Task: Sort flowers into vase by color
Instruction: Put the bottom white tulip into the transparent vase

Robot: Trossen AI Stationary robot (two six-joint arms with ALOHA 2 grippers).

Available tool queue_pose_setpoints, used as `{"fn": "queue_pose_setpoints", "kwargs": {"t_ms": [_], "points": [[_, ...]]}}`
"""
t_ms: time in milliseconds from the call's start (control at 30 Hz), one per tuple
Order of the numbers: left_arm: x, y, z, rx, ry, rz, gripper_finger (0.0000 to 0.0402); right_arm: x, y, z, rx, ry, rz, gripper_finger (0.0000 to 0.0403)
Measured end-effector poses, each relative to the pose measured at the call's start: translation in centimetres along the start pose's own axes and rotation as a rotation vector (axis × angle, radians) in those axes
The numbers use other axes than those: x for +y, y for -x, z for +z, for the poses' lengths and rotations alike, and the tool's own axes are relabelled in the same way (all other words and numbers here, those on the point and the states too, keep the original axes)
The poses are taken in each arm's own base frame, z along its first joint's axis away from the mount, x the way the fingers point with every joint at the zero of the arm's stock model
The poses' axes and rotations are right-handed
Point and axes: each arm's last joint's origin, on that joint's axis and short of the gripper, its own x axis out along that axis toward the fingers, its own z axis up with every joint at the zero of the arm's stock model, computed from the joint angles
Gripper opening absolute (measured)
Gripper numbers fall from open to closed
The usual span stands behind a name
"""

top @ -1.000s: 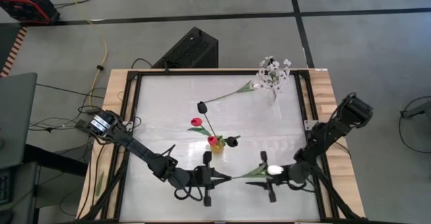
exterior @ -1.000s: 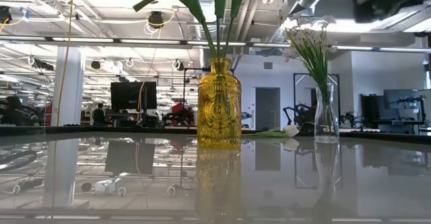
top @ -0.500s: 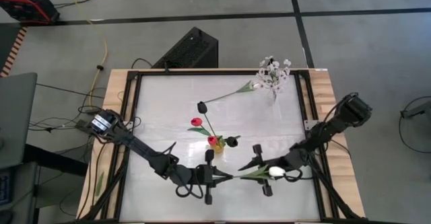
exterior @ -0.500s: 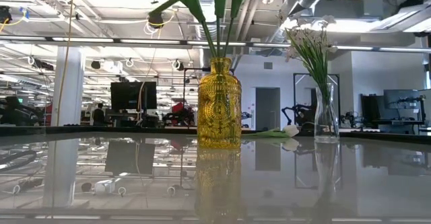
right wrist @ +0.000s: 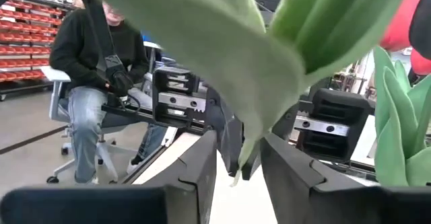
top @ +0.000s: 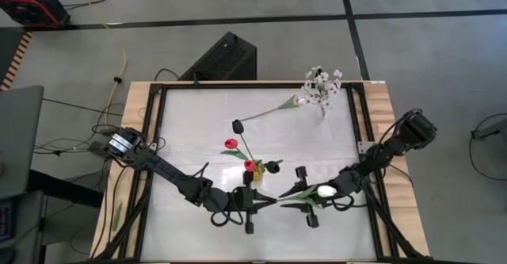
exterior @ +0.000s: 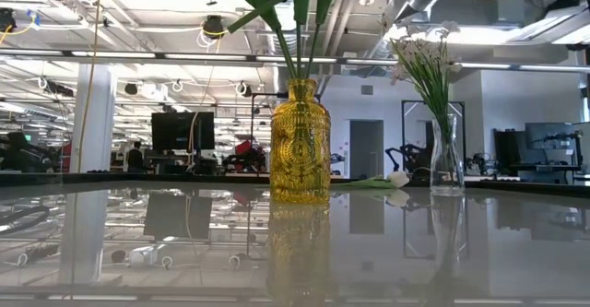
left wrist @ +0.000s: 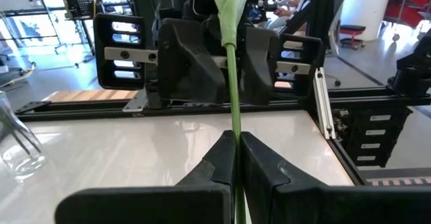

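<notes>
Moved since earlier frame: right gripper point(top: 305, 197) swung from facing down-table to angled toward the yellow vase point(top: 255, 171); white tulip point(top: 325, 191) carried with it, bloom now nearer table centre; left gripper point(top: 265, 201) shifted slightly toward the yellow vase.
Left gripper: above the near part of the table, just below the yellow vase; clamped tight on the green stem point(left wrist: 235, 116) of the white tulip, stem pinched between both fingers point(left wrist: 214, 162).
Right gripper: just right of the left one, facing it; fingers point(right wrist: 202, 158) parted either side of the tulip's leaves point(right wrist: 222, 56); grasp or release cannot be told.
White tulip: held off the table between both grippers; not in any vase.
Yellow vase: mid-table; holds red tulips point(top: 230, 144) and dark tulips point(top: 237, 126).
Clear vase point(top: 322, 107): far right corner; holds white blossom sprays point(top: 322, 86).
Second white tulip point(top: 279, 107): lying on the table, bloom near the clear vase.
Background: seated person point(right wrist: 94, 83) beyond the table.
</notes>
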Motion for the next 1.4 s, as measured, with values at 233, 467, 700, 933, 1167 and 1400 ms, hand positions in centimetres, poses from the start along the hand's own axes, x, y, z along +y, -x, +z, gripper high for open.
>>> {"fn": "queue_pose_setpoints", "kwargs": {"t_ms": [233,467,700,933,1167,1400], "points": [[0.1,-0.1,0.0,-0.002,0.013,0.002,0.0007,0.0,0.0,0.1,-0.01,0.013,-0.003,0.0041],[0.2,-0.1,-0.3,0.031,-0.04,0.018,0.0071,-0.2,0.4,1.1,-0.012,-0.006,-0.038,0.0024],[-0.6,1.2,-0.4,0.101,-0.123,0.199,0.0142,-1.1,4.4,4.3,0.231,0.027,-0.131,0.0022],[-1.5,2.3,-0.7,0.148,-0.125,0.256,0.0157,-6.1,11.6,6.9,0.392,-0.176,-0.252,0.0022],[-1.4,2.3,-1.0,0.168,-0.084,0.242,0.0158,-11.9,18.1,11.5,0.352,-0.233,-0.564,0.0022],[-1.1,2.1,-1.1,0.175,-0.083,0.25,0.0158,-14.7,22.7,15.1,0.416,-0.274,-0.783,0.0022]]}}
